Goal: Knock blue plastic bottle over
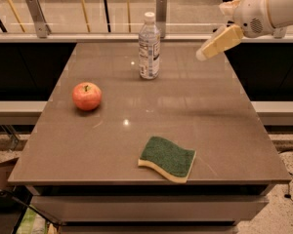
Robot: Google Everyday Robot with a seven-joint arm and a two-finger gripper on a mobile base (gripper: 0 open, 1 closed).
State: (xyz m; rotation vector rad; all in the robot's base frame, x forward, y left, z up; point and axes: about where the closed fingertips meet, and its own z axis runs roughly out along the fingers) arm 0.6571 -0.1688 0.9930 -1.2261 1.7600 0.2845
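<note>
While the blue plastic bottle stands upright at the far middle of the table, my gripper hangs to its right, well apart, open, how far spread I cannot tell, so the whole knock is left.

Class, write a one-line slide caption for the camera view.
Tool hovers beside upright blue plastic bottle, not touching; apple and sponge nearby.

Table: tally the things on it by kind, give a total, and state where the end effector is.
blue plastic bottle: 1, upright
red apple: 1
green sponge: 1
Total on the table: 3
end effector: in the air near the table's far right corner, right of the bottle, not touching it.
</note>
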